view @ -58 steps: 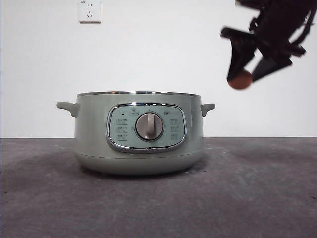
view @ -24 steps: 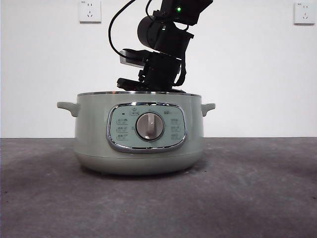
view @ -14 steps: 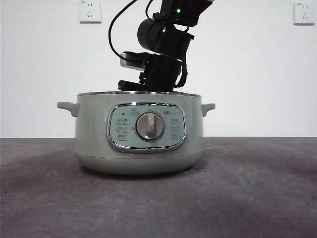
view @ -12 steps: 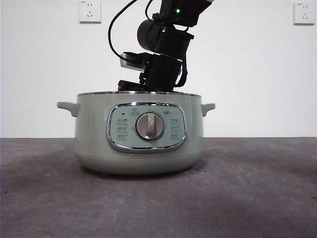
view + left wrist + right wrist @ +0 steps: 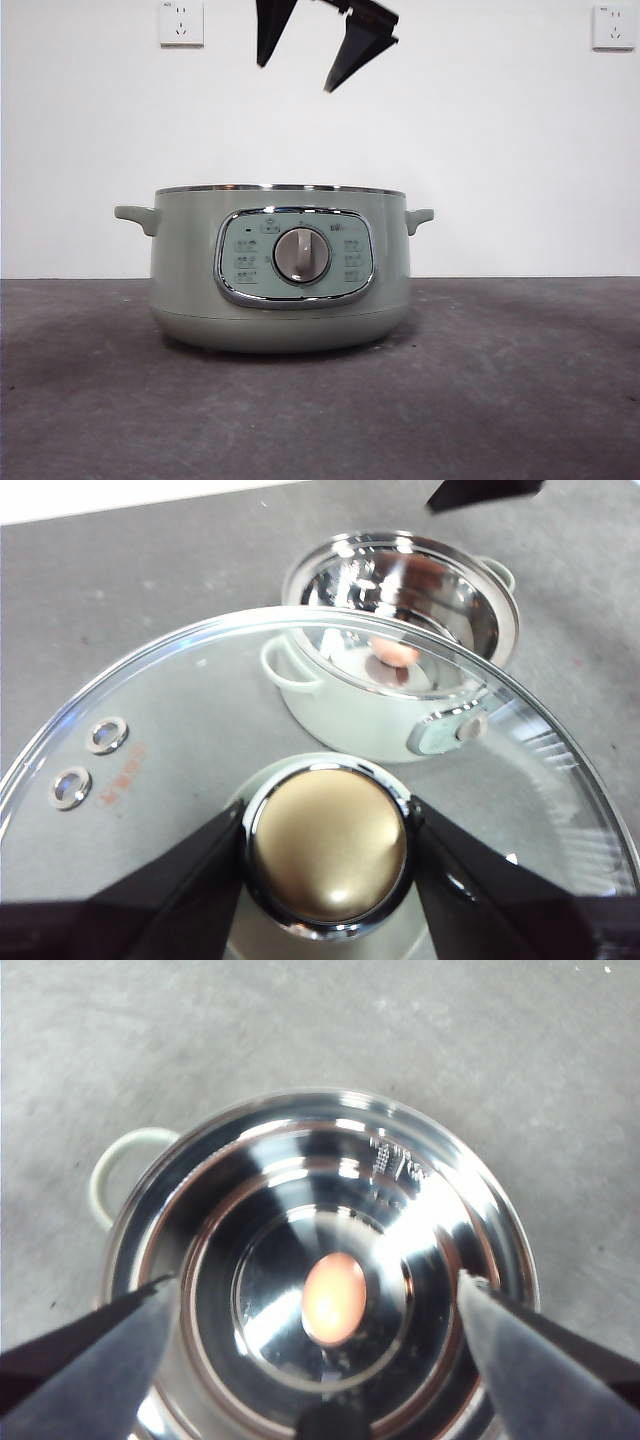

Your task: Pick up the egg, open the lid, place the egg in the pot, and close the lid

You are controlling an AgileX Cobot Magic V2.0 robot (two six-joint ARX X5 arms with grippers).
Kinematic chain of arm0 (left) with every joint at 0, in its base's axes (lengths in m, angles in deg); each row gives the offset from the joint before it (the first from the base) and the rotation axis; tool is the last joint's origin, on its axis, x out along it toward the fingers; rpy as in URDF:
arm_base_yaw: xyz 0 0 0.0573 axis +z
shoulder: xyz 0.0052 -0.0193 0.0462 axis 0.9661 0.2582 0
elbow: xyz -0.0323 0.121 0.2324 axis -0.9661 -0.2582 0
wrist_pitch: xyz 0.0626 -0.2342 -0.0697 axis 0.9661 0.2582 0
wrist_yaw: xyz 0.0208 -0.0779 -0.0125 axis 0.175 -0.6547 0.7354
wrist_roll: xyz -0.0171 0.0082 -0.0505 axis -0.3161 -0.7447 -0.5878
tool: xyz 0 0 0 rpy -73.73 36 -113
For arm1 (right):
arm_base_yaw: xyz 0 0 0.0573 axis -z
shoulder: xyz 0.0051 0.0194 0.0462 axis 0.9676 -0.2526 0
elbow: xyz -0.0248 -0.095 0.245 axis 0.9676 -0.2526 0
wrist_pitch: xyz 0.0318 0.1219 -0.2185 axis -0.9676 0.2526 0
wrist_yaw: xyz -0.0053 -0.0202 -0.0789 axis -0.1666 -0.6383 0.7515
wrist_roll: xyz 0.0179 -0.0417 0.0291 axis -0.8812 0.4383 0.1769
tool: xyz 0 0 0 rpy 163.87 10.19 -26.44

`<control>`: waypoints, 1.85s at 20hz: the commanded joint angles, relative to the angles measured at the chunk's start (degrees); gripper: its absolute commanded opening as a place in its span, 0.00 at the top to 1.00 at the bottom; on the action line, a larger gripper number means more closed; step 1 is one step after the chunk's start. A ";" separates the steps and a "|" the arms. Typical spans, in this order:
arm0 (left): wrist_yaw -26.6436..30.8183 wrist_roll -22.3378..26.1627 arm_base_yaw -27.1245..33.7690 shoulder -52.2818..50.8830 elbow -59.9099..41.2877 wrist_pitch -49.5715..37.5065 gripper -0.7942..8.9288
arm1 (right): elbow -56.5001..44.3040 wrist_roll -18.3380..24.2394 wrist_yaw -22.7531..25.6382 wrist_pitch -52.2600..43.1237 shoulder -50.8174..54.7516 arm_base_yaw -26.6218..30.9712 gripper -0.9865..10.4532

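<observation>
I have the large round sage-green electric pot (image 5: 280, 280) standing on the dark grey bench (image 5: 520, 400), lid off, its chrome-framed control panel and silver dial (image 5: 301, 255) facing my front camera. The small reddish-brown egg (image 5: 334, 1298) lies at the middle of the pot's shiny steel floor, apart from the walls.

My right gripper (image 5: 305, 45) hangs straight above the pot's open mouth, well clear of the rim, its two black fingers (image 5: 355, 50) spread wide and holding nothing. From its wrist camera I look down between them onto the egg.

My left gripper (image 5: 326, 880) is off to one side of the pot and higher than it. Its fingers (image 5: 180, 890) are clamped on the round gold-topped knob (image 5: 326, 848) of the domed glass lid with the chrome rim (image 5: 150, 740), and the lid sits roughly level in that hold. Through the glass I can see the pot and the egg inside it.
</observation>
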 commanded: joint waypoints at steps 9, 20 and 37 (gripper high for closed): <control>-0.66 0.48 -3.83 3.39 0.42 -6.71 0.93 | -9.35 -0.76 0.50 1.49 21.27 0.04 0.92; -5.16 0.44 -9.46 17.09 0.52 -19.61 0.93 | -48.11 0.24 3.52 1.49 56.92 0.04 0.92; -0.20 0.74 -20.65 51.32 17.42 -36.79 0.93 | -88.28 -11.39 3.98 1.33 87.47 0.02 0.92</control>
